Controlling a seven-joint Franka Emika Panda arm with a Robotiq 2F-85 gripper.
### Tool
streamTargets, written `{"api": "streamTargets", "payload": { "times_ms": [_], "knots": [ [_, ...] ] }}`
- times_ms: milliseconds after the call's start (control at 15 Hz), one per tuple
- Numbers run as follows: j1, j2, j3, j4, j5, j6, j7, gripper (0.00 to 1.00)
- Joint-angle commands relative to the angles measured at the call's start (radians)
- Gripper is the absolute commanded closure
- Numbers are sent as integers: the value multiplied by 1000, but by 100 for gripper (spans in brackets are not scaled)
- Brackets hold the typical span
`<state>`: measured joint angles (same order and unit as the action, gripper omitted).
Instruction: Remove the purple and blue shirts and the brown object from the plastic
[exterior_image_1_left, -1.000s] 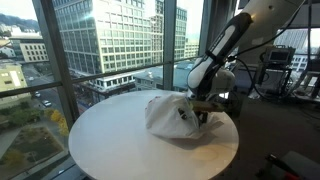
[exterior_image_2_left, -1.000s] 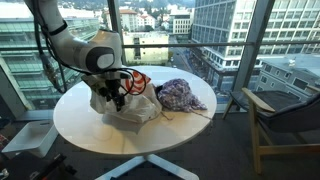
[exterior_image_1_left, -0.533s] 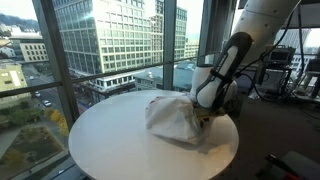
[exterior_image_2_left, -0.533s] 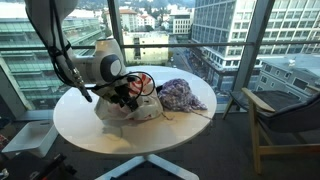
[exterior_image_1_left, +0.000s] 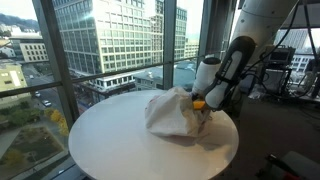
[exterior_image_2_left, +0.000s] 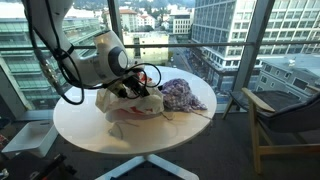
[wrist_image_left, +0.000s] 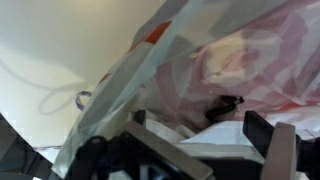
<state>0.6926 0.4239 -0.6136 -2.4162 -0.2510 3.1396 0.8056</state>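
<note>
One purplish shirt (exterior_image_2_left: 183, 95) already lies on the table (exterior_image_2_left: 85, 128) beside the plastic bag (exterior_image_2_left: 135, 104), whose mouth the gripper (exterior_image_2_left: 133, 88) reaches into, its jaws open, so the other items probably sit inside.

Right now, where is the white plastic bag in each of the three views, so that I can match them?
In an exterior view: the plastic bag lies right of centre, beside the arm.
In an exterior view: the bag lies left of centre, under the arm.
Wrist view: its translucent film fills most of the frame.
Shared landmark: the round white table, in both exterior views.
</note>
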Motion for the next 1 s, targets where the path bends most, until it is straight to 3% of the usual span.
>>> {"api": "streamTargets", "payload": {
  "times_ms": [0, 400, 600, 667, 933],
  "knots": [
    [9, -17, 7, -18, 28, 112, 47, 0],
    [76, -24, -36, 2, 15, 257, 37, 0],
    [-22, -84, 91, -9, -39, 196, 43, 0],
    [32, -29, 28, 3, -6, 219, 39, 0],
    [26, -27, 37, -1, -7, 215, 39, 0]
  ]
}}
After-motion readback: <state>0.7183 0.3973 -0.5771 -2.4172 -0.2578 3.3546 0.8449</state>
